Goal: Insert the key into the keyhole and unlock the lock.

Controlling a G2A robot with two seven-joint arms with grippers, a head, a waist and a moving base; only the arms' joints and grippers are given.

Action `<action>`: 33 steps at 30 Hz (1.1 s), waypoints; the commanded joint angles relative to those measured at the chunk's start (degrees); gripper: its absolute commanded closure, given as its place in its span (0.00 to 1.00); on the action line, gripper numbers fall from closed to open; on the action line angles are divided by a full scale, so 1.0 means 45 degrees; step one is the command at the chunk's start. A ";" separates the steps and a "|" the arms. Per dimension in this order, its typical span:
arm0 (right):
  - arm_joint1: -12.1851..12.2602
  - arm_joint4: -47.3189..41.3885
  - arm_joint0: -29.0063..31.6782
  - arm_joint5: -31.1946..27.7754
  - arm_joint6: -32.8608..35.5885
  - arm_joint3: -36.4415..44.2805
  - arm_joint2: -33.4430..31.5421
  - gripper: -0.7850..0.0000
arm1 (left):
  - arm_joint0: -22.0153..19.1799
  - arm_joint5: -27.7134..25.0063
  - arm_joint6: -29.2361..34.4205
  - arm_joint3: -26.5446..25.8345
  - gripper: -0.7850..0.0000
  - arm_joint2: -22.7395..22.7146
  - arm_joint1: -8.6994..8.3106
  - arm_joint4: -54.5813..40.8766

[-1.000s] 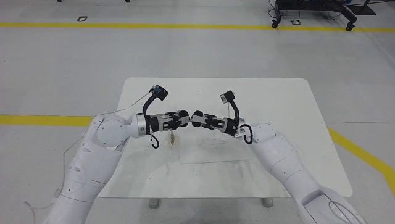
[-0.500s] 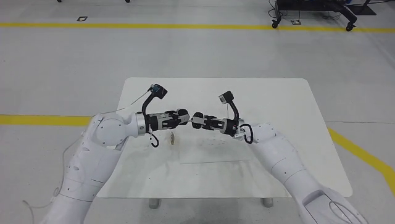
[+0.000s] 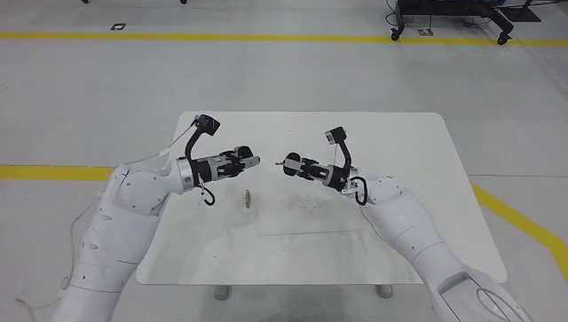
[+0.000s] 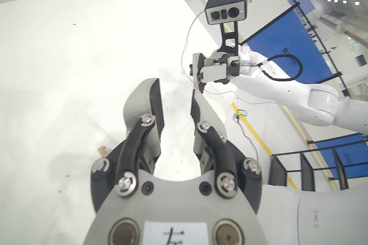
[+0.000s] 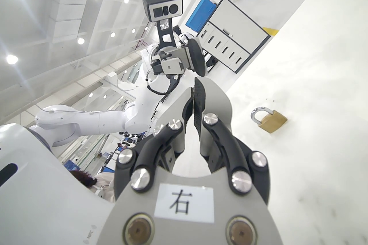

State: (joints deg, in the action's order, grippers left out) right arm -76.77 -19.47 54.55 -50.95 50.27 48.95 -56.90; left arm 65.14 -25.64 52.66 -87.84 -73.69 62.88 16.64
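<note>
Top view, mid-frame: the left claw (image 3: 251, 158) is partly open and empty. The right claw (image 3: 285, 161) is pinched closed; whether anything is held cannot be told. The padlock (image 3: 249, 200) is judged rigid, dense and slick, best gripped across its flat body. It lies on the counter (image 3: 399, 145), below both claws, untouched.

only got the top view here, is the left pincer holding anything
Observer: No. The left wrist view shows the left pincer open, with nothing in it.
Operator: ok and the right one
Observer: The right wrist view shows the right pincer shut tight. I cannot tell whether anything thin is pinched in it.
</note>
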 commanded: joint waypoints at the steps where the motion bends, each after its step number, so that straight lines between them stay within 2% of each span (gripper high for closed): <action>1: 0.0053 0.0108 0.0049 -0.0101 -0.0205 0.0012 -0.0143 1.00 | 0.0781 0.0257 -0.0224 -0.1222 0.32 -0.0422 -0.0162 0.1810; 5: 0.0166 0.0630 0.0117 -0.0225 -0.0791 -0.0003 -0.0437 1.00 | 0.2672 0.1002 -0.0360 -0.3645 0.27 -0.1028 -0.0424 0.4794; 7: 0.0210 0.1097 0.0158 -0.0241 -0.1237 0.0016 -0.0550 1.00 | 0.3465 0.1310 -0.0265 -0.4452 0.24 -0.1073 -0.0508 0.6076; 10: 0.0247 0.1737 0.0267 -0.0246 -0.1820 0.0184 -0.0621 1.00 | 0.4201 0.1629 -0.0147 -0.5036 0.11 -0.0759 -0.0569 0.7789; 13: 0.0286 0.2099 0.0384 -0.0313 -0.2262 0.0365 -0.0715 1.00 | 0.4507 0.1787 -0.0075 -0.5090 0.15 -0.0275 -0.0577 0.8810; 19: 0.0352 0.2335 0.0594 -0.0284 -0.2704 0.0647 -0.0844 1.00 | 0.4386 0.2261 0.0191 -0.4660 0.30 0.0696 -0.0505 0.9856; 20: 0.0352 0.2335 0.0594 -0.0284 -0.2704 0.0647 -0.0844 1.00 | 0.4292 0.2385 0.0241 -0.4522 0.30 0.0861 -0.0477 0.9839; 21: 0.0352 0.2335 0.0594 -0.0284 -0.2704 0.0647 -0.0844 1.00 | 0.4194 0.2548 0.0235 -0.4364 0.22 0.1006 -0.0439 0.9664; 25: 0.0352 0.2335 0.0594 -0.0284 -0.2704 0.0647 -0.0844 1.00 | 0.3575 0.3147 0.0134 -0.3637 0.41 0.1524 -0.0293 0.9431; 26: 0.0352 0.2335 0.0594 -0.0284 -0.2704 0.0647 -0.0844 1.00 | 0.3413 0.3223 0.0079 -0.3423 0.51 0.1654 -0.0251 0.9264; 29: 0.0352 0.2335 0.0594 -0.0284 -0.2704 0.0647 -0.0844 1.00 | 0.2880 0.3472 0.0020 -0.2733 0.59 0.2058 -0.0131 0.9083; 33: 0.0352 0.2335 0.0594 -0.0284 -0.2704 0.0647 -0.0844 1.00 | 0.2286 0.4057 -0.0260 -0.2073 0.62 0.2646 0.0036 0.9443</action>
State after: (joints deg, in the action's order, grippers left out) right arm -75.18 -8.96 57.23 -52.23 38.10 51.86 -60.70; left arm 76.00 -8.00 51.88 -97.79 -62.35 62.87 59.11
